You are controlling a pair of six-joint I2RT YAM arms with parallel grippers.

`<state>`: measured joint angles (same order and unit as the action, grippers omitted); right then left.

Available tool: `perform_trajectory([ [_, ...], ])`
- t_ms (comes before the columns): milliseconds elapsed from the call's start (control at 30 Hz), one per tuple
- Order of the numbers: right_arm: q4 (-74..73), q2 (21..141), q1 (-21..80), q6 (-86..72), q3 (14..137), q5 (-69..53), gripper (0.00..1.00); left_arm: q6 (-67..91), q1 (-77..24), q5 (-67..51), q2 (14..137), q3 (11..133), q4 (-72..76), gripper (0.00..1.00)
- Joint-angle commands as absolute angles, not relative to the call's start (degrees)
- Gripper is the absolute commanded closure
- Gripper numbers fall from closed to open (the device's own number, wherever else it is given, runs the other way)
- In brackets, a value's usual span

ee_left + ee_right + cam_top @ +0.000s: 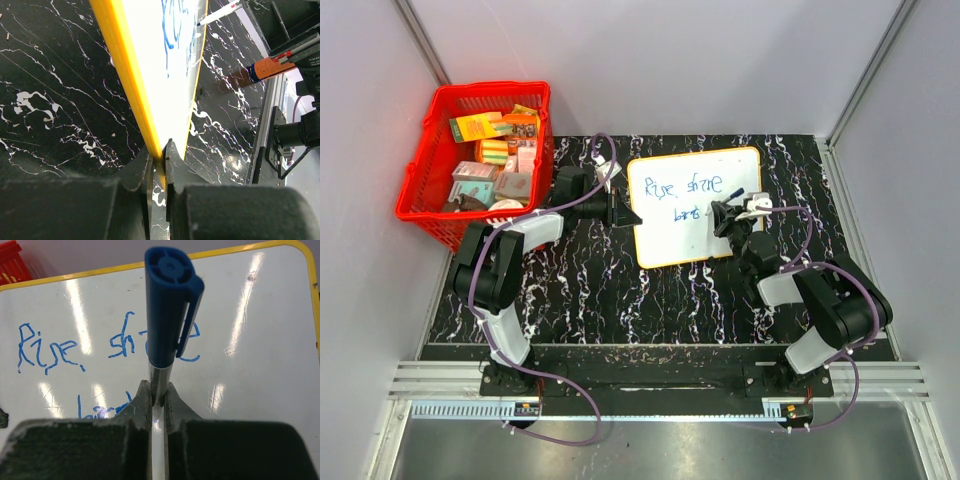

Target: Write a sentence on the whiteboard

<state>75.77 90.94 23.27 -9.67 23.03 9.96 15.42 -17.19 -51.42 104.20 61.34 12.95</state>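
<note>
Firmly held, both sides

Over mid-table the whiteboard (680,245) is held up, its left rim pinched by the left gripper (159,155). The right gripper (157,390) is clamped on a blue-capped marker (167,315) over the board's right half, beside the sentence (675,190).

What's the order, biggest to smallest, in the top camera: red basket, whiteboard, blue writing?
Largest, a near tie: red basket and whiteboard. The basket looks slightly bigger, but its rim stands nearer the camera, so I won't rank them.
Smallest: blue writing, covering only part of the whiteboard.
</note>
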Motion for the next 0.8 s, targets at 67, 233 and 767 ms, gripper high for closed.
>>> perform_trajectory([
  [67,89.3,91.14,23.38,-8.17,26.1,11.52,1.0,6.94,-17.4,-45.09,104.24,61.35,13.54,1.0],
  [233,89.3,91.67,23.38,-8.26,26.98,10.46,1.0,6.86,-17.31,-44.91,104.15,61.52,13.36,1.0],
  [767,89.21,94.04,23.38,-11.07,24.35,5.27,1.0,6.59,-17.49,-44.74,104.33,61.61,13.01,1.0],
])
